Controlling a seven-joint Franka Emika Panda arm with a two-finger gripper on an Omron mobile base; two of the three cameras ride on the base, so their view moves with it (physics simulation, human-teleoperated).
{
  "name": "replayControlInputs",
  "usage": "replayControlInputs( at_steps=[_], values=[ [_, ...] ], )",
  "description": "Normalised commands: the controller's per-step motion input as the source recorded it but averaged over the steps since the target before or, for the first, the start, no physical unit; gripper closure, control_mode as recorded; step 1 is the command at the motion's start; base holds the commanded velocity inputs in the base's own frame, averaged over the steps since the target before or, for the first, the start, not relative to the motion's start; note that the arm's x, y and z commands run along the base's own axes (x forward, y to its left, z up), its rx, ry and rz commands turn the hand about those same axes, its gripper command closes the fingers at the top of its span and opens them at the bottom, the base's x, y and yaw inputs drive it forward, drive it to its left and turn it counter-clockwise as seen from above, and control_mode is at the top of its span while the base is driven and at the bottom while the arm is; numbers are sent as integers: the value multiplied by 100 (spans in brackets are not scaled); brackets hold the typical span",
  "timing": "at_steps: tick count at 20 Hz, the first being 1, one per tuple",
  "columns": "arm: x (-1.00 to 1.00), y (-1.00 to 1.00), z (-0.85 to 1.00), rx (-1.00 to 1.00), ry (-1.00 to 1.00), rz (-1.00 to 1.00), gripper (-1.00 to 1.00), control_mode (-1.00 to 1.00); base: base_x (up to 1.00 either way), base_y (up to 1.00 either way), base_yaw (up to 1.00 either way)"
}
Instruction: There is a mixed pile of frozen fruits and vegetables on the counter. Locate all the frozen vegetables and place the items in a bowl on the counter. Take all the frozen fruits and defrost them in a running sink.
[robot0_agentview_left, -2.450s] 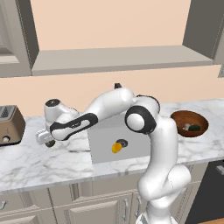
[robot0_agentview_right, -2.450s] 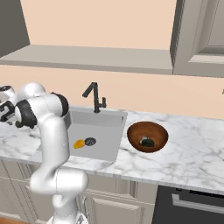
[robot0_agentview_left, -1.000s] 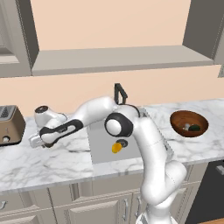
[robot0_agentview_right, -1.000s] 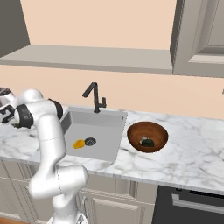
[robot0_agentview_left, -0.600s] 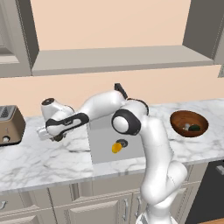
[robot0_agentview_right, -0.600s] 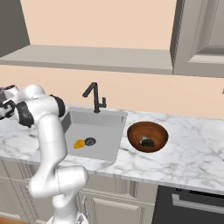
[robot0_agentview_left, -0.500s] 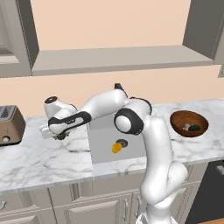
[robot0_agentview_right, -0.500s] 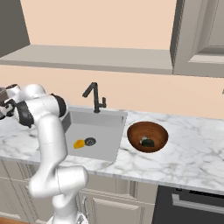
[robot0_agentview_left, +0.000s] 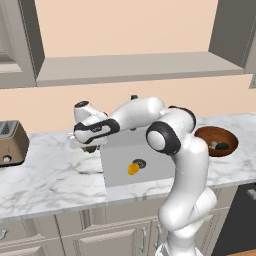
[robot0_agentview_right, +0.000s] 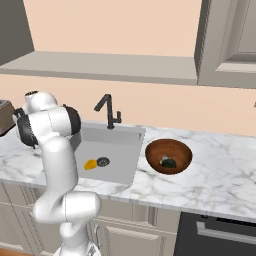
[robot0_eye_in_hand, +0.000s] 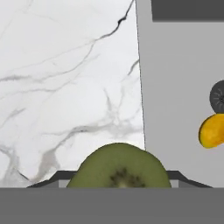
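- In the hand view, the small olive-green fruit (robot0_eye_in_hand: 119, 168) sat right at the gripper (robot0_eye_in_hand: 118, 177), a cut face with a dark seeded centre turned toward the camera; dark finger parts showed on either side of it, so the jaws, roughly half open, appeared closed on it.
- Below it lay the white marble counter (robot0_eye_in_hand: 65, 87), with the edge of the sink (robot0_eye_in_hand: 179, 87) just beside, so the load hung over the counter near the basin's left rim, not yet over the basin.
- From the left base view, the gripper (robot0_agentview_left: 86, 145) hung just above the counter (robot0_agentview_left: 45, 175) at the sink's left edge, well clear of the toaster (robot0_agentview_left: 11, 142).
- Farther in, the orange-yellow fruit (robot0_agentview_left: 133, 169) already lay in the sink (robot0_agentview_left: 150, 150) next to the drain (robot0_eye_in_hand: 218, 97).
- To do this step well, I judge the hand should travel sideways until fully over the basin, keep its grip firm while crossing the rim, then lower before releasing so the fruit does not bounce out.
- A spot beside the orange-yellow fruit, not on top of it, would be safest.
- Farthest, the bowl (robot0_agentview_right: 168, 156) stood right of the sink with the dark green ball (robot0_agentview_right: 169, 163) and a pale item inside.
- The faucet (robot0_agentview_right: 107, 111) rose behind the basin; whether water ran, I could not tell.
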Motion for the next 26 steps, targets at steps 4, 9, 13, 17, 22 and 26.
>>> replayControlInputs(
  at_steps=[4,9,13,17,22,26],
  values=[
    [11,-93,-5,2,7,-16,100,-100,0,0,0],
    [18,-97,-21,0,9,-14,100,-100,0,0,0],
    [21,-97,-24,0,9,-13,100,-100,0,0,0],
    [31,-61,-26,0,3,-2,100,-100,0,0,0],
    [45,-16,-55,0,-1,0,100,-100,0,0,0],
    [29,-3,-99,-2,-2,0,100,-100,0,0,0]
  ],
)
